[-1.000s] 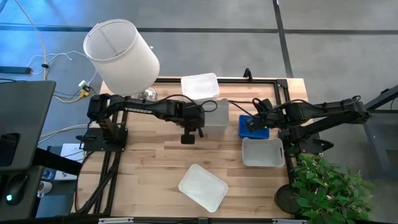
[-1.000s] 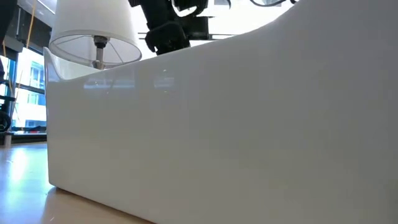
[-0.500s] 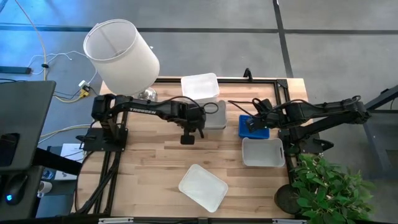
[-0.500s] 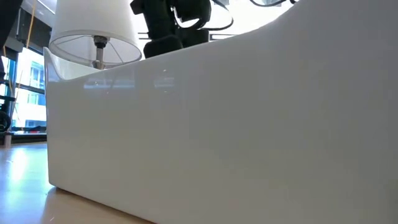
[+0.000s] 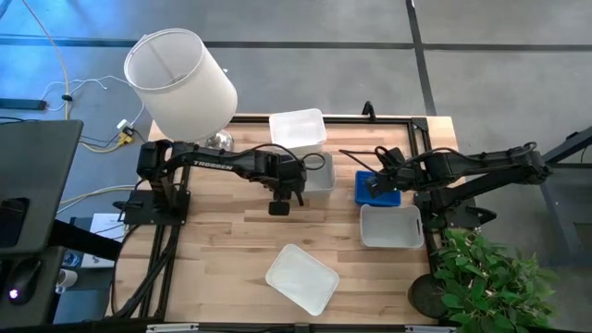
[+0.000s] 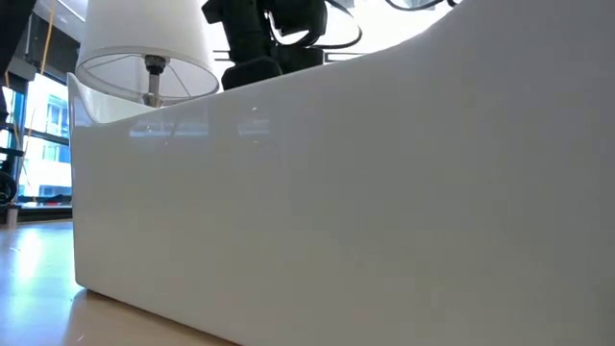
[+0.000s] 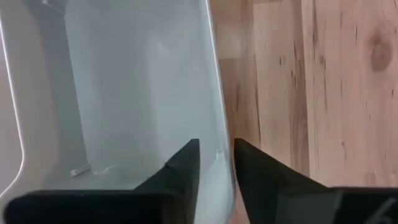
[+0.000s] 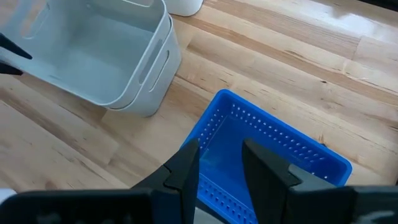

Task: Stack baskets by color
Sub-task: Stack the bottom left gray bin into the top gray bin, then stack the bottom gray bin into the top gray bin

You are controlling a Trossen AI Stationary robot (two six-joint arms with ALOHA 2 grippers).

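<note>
Left hand (image 7: 216,163) straddles the wall of the white basket (image 5: 317,172) near the far edge of the bench (image 5: 222,240), fingers a little apart, one each side. You should keep the basket level and release only when it sits fully nested. Its opening faces up; its long axis I cannot tell. Right hand (image 8: 221,163) is above the blue basket (image 8: 273,146).

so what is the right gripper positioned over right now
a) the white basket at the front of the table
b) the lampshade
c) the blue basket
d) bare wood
c: in the right wrist view the right gripper has its two fingers above the blue basket, and the high view shows that arm's tip over the same blue basket, far from the lampshade.
</note>
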